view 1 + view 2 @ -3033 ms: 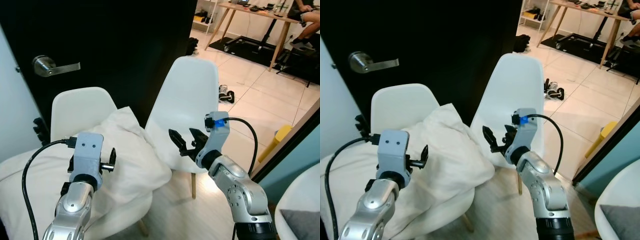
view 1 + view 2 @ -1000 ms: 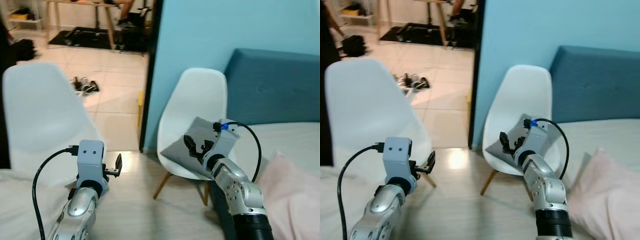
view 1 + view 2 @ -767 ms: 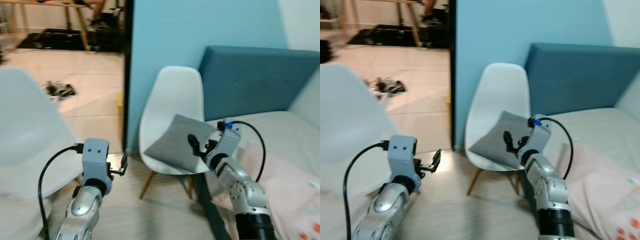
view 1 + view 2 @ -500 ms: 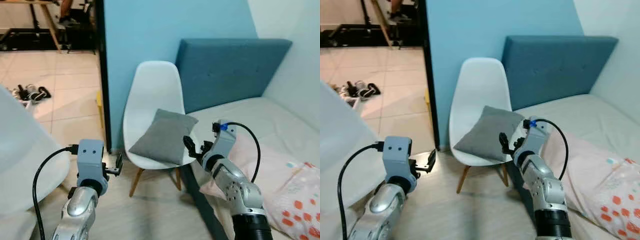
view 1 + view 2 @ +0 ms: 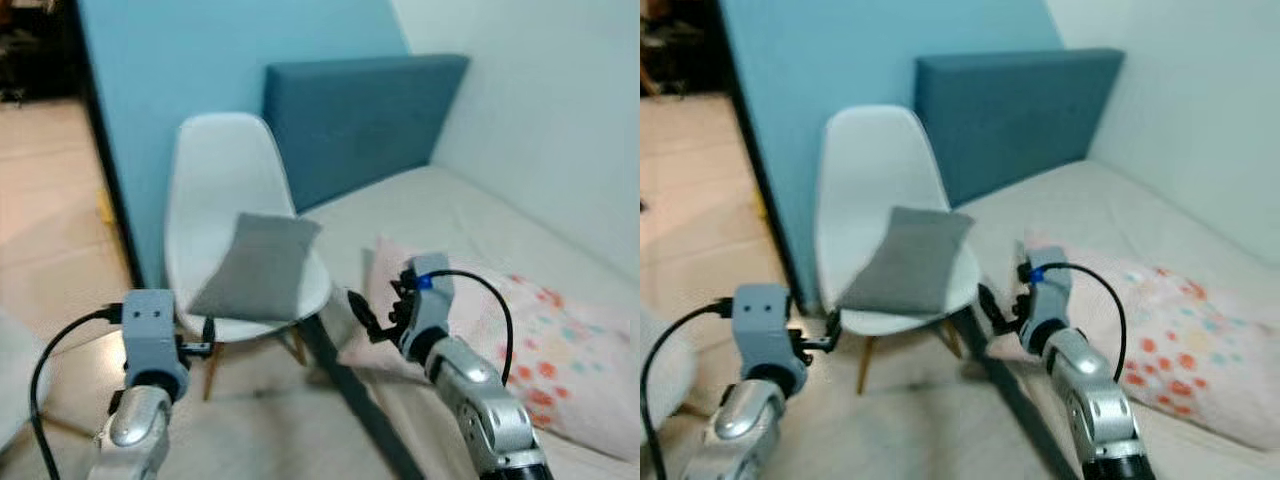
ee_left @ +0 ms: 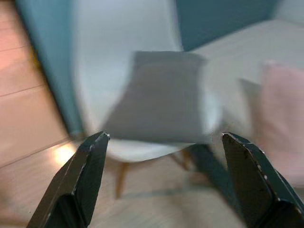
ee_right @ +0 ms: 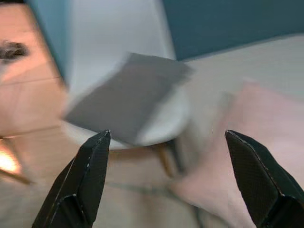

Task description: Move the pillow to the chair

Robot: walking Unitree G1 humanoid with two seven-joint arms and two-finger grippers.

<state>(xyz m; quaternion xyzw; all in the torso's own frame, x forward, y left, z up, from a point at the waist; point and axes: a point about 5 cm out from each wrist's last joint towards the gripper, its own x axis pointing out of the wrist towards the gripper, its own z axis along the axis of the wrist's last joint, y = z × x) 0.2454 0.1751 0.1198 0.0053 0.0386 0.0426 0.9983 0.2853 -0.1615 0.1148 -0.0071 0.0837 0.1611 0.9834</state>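
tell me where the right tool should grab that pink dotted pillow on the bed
Probably at the near corner of the pink pillow with orange dots, where it lies at the mattress edge just beyond the right tool. It lies flat and soft, so pinching a fold of the corner from the floor side, fingers above and below, looks easier than pressing on the middle. The white plastic chair beside the bed already holds a grey cushion.
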